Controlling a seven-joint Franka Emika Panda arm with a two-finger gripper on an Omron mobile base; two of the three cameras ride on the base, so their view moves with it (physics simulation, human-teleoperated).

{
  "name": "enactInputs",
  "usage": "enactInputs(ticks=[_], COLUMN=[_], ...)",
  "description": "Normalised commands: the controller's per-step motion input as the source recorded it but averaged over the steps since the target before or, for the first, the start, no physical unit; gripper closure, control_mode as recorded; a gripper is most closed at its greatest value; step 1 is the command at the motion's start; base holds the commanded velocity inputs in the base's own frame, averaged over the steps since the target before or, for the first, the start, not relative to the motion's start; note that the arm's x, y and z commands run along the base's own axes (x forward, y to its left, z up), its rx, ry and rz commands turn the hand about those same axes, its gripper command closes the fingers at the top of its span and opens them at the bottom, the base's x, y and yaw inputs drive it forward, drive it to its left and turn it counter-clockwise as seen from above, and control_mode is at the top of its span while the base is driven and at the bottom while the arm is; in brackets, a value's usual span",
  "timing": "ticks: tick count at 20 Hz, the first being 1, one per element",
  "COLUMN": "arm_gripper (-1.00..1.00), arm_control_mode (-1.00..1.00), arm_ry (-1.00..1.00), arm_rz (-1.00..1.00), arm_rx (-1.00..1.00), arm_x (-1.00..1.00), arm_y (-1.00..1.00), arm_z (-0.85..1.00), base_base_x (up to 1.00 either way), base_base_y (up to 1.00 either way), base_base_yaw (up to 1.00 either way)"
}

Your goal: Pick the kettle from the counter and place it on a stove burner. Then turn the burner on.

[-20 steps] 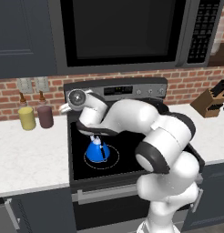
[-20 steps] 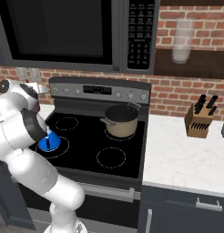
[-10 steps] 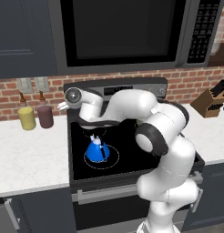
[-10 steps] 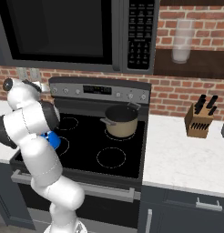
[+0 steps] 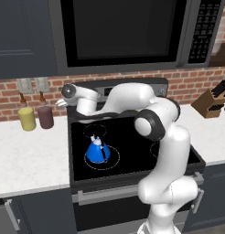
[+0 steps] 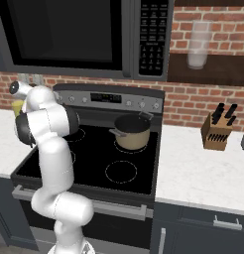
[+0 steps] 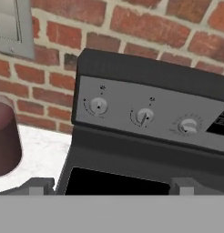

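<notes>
kettle on the burner, pincer open by the knobs

the kettle [image 5: 98, 150] stands upright inside the stove burner [image 5: 115, 157], the big white ring at the near left of the black cooktop [image 5: 132, 151]. the pincer [image 5: 59, 103] hangs above the far left corner of the stove, jaws spread wide and holding nothing, facing the control panel [image 7: 150, 116] with its three round knobs [image 7: 99, 105]. on the white tabletop [image 5: 29, 157] left of the stove stand a yellow jar [image 5: 27, 118] and a dark red jar [image 5: 45, 117]. a tan pot [image 6: 133, 132] sits on the far right ring.
</notes>
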Motion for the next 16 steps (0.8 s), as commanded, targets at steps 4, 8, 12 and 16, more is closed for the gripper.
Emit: enactInputs(ticks=[4, 8, 12, 16], arm_gripper=[-1.0, -1.0, -1.0, -1.0], arm_control_mode=[-1.0, -1.0, -1.0, -1.0], arm_ry=[0.03, 0.0, 0.0, 0.0], arm_rz=[0.0, 0.0, 0.0, 0.0], arm_rx=[0.0, 0.0, 0.0, 0.0], arm_x=[0.19, 0.38, 0.4, 0.39], arm_y=[0.0, 0.0, -0.04, -0.01], arm_z=[-0.07, -0.02, -0.04, -0.14], base_base_x=[0.0, 0.0, 0.0, 0.0], base_base_y=[0.0, 0.0, 0.0, 0.0], base_base_yaw=[0.0, 0.0, 0.0, 0.0])
